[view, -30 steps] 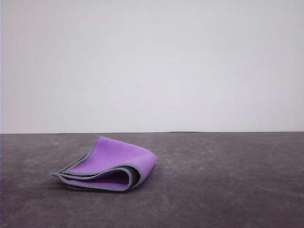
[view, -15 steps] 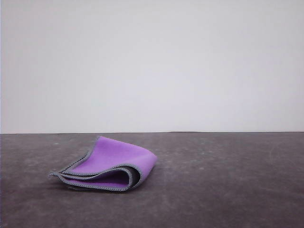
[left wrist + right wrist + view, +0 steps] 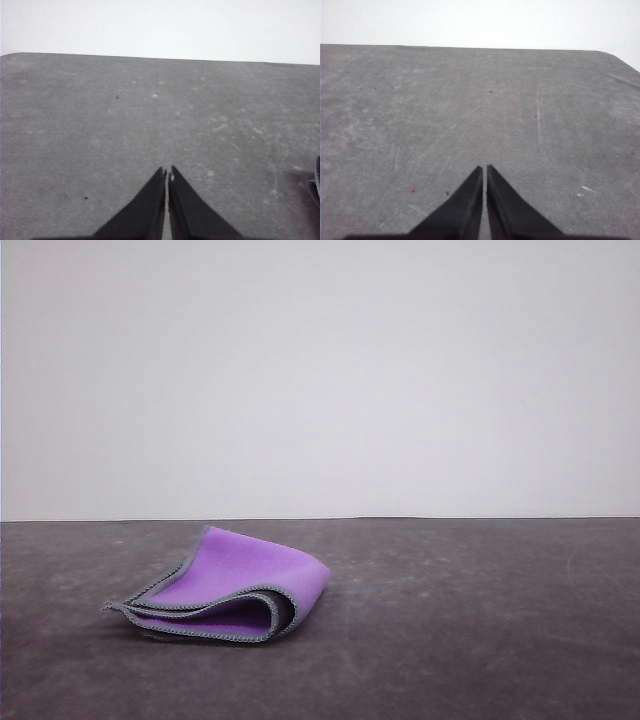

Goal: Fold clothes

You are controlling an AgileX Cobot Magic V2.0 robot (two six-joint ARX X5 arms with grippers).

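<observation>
The clothes (image 3: 230, 587) are one small purple cloth with a grey stitched hem, lying folded into layers on the dark grey table (image 3: 470, 640), left of centre in the front view. A dark sliver of its edge (image 3: 315, 184) shows at the border of the left wrist view. My left gripper (image 3: 167, 174) is shut, its black fingers pressed together over bare table, holding nothing. My right gripper (image 3: 484, 169) is also shut and empty above bare tabletop, away from the cloth.
A plain white wall (image 3: 320, 380) stands behind the table's far edge. The tabletop (image 3: 470, 110) is scuffed and scratched, with a rounded corner (image 3: 620, 57) seen in the right wrist view.
</observation>
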